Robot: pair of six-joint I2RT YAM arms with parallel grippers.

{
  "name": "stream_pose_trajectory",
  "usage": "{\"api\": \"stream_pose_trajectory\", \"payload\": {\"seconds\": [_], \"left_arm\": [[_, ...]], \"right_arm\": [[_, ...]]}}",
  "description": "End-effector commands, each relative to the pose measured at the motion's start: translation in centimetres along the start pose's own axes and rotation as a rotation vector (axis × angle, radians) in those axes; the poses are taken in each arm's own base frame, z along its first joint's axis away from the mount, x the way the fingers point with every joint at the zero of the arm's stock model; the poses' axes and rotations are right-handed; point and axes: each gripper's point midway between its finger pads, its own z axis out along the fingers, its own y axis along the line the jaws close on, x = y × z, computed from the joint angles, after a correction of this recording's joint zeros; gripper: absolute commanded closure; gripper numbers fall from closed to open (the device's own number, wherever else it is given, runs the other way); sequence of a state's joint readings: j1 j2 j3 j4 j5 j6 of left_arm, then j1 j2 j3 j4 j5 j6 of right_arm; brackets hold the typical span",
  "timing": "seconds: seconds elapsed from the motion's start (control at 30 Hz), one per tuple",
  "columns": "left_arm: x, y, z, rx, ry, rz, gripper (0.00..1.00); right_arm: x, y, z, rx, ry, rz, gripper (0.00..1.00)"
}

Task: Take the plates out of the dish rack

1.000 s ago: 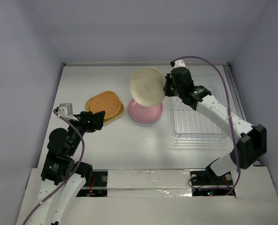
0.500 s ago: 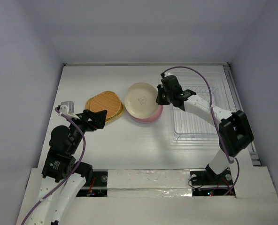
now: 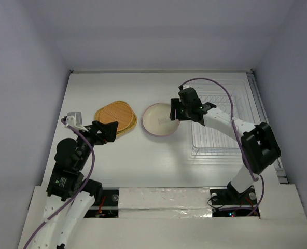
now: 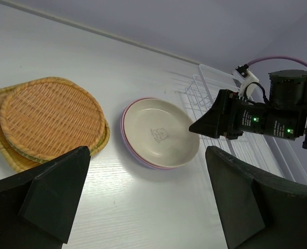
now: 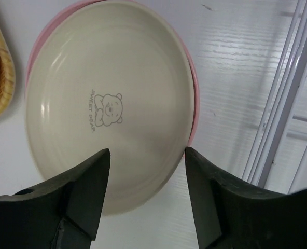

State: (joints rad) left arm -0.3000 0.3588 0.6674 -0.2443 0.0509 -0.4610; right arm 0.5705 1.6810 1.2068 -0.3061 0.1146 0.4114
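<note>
White table (image 3: 117, 155) is enclosed by pale lavender walls. Only a thin rim of the pink plate (image 5: 192, 78) is seen under the cream plate (image 3: 158, 118), stacked mid-table just beside the orange plates (image 3: 116, 117). The dish rack (image 3: 221, 135) is faintly seen by the right edge. The right gripper (image 3: 175, 110) is reached over the cream plate's right rim, fingers spread. The left gripper (image 3: 108, 130) is raised toward the left edge, spread wide.

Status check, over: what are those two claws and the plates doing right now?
Both open: left gripper near woven plates, right gripper over cream plate. Cream plate lies flat on pink plate, beside rack. Nothing blocking.
</note>
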Motion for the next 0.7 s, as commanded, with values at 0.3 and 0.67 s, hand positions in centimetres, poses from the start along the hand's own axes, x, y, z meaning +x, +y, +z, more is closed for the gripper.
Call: {"api": "stream_pose_trajectory", "payload": {"seconds": [0.3,0.67], "left_arm": [[-0.6,-0.2,0.4,0.009,-0.024,-0.003,0.05],[-1.3,-0.3,0.1,0.013,-0.046,0.003,0.01]], "right_arm": [[-5.4,2.6,-7.5,-0.08,-0.212,-0.027,0.1],[-11.0,4.1,-27.2,-0.38,-0.728,0.003,1.0]]}}
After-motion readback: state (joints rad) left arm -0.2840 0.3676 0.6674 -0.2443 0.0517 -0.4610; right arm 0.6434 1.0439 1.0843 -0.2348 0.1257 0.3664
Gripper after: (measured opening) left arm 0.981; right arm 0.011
